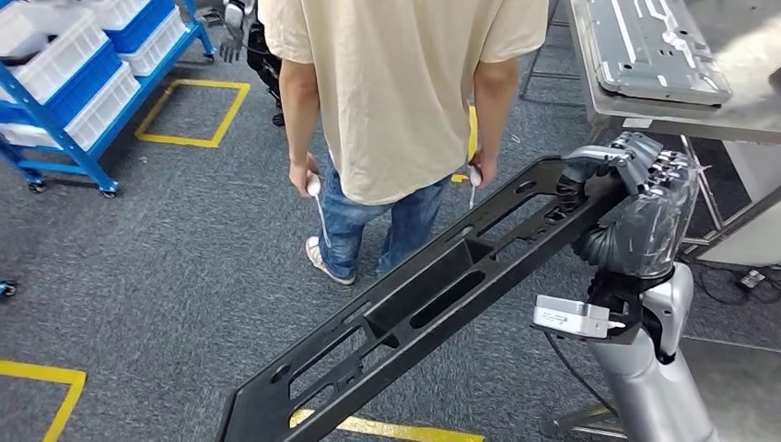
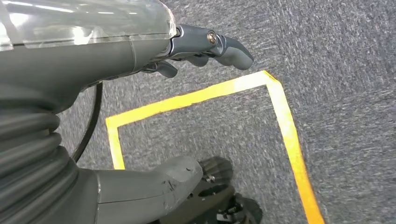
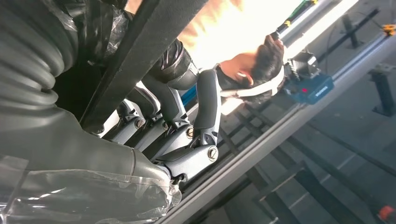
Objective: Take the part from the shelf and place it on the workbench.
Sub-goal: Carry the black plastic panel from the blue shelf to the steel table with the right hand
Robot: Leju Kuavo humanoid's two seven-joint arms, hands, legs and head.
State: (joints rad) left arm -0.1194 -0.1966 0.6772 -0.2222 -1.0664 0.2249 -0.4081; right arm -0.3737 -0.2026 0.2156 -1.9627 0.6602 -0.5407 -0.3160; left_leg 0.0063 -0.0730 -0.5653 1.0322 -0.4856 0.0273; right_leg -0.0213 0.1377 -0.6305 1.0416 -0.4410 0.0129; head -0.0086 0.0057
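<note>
The part [image 1: 433, 295] is a long black frame with several cut-outs, slanting from the lower left of the head view up to the right. My right hand [image 1: 645, 198] grips its upper end, with the fingers [image 3: 177, 135] wrapped around the black bar [image 3: 144, 46]. The workbench [image 1: 645, 115] stands just beyond that hand at the upper right. My left hand [image 2: 205, 46] hangs over the carpet, its fingers apart and holding nothing.
A person [image 1: 396, 101] in a beige shirt stands close ahead, back turned, a small controller in each hand. A blue shelf [image 1: 64, 129] with white bins stands at the far left. A grey metal panel [image 1: 654, 46] lies on the workbench. Yellow tape [image 2: 280, 121] marks the grey carpet.
</note>
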